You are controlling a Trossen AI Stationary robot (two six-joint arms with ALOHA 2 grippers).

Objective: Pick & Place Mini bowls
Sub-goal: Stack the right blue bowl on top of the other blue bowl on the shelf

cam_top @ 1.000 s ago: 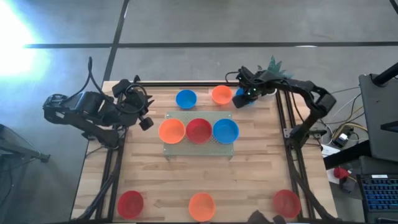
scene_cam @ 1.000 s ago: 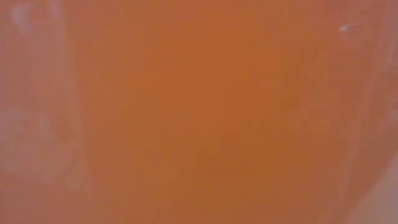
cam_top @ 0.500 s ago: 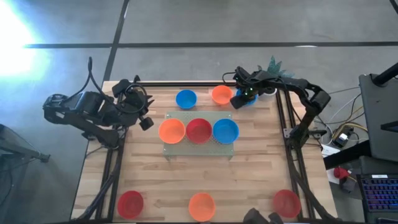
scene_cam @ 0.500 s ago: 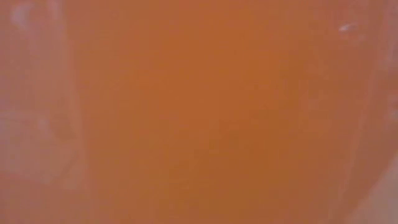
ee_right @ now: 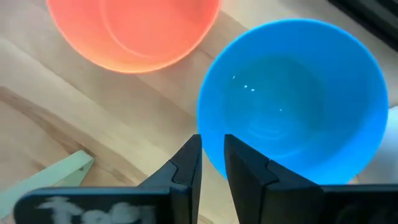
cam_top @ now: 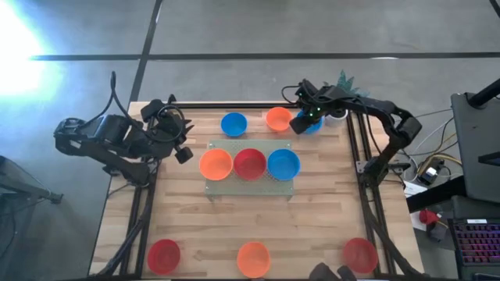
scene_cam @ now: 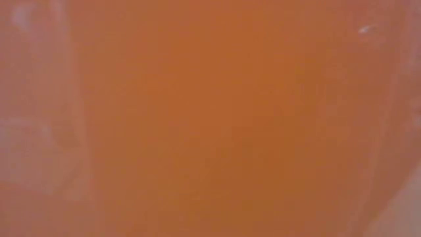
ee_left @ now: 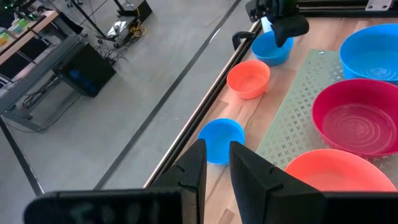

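Note:
Several mini bowls show in the high view. An orange, a red and a blue one stand on the pale green mat. A blue and an orange bowl stand on the wood behind it. My right gripper is at the far right, slightly open above another blue bowl. My left gripper waits slightly open above the table's left edge, with nothing between its fingers. My right gripper is above the blue bowl's rim on the side toward the orange bowl. Both fingers are still above the bowl. The fingers come steeply from above. The bowl stands on the wood.
A red, an orange and a red bowl stand along the near edge. A white pot with a green plant is just to the right of the blue bowl under my right gripper. An orange surface fills the low view. Bare wood lies between mat and near bowls.
My right gripper has rolled slightly at the wrist and shifted a little while staying slightly open above the blue bowl's rim. The bowl stays in about the same place.

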